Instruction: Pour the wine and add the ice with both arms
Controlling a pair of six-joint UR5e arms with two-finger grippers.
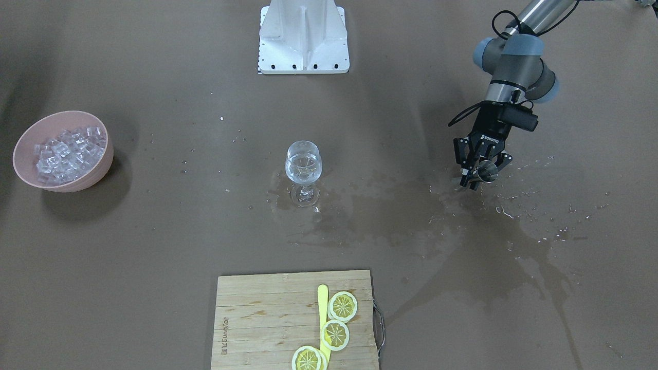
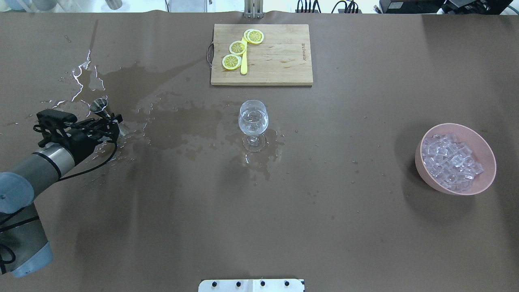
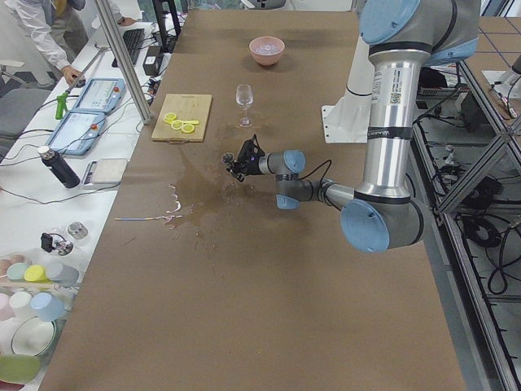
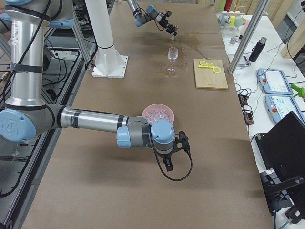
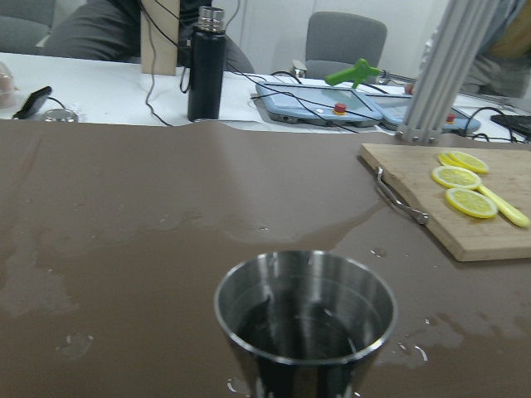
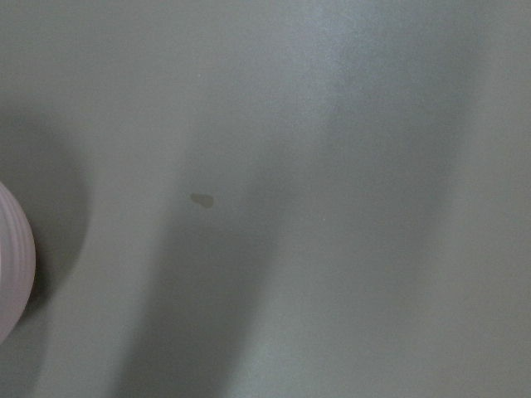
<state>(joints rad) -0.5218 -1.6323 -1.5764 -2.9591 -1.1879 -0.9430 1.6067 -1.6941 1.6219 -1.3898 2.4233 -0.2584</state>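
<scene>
While the left tool (image 1: 482, 173) clamps one jigger (image 2: 99, 106), the right tool (image 4: 169, 166), empty but its open or closed state unclear, hangs near one pink bowl (image 1: 103, 165).

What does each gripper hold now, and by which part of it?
The left gripper grips a small metal cup by its lower part, below the rim. The right gripper, seen only from the side, holds nothing; whether it is open cannot be told.

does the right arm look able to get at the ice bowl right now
Probably yes: the right claw hangs close by the pink bowl of ice, only bare table showing between. The left claw, holding a steel cup, is far off at the other end.
</scene>
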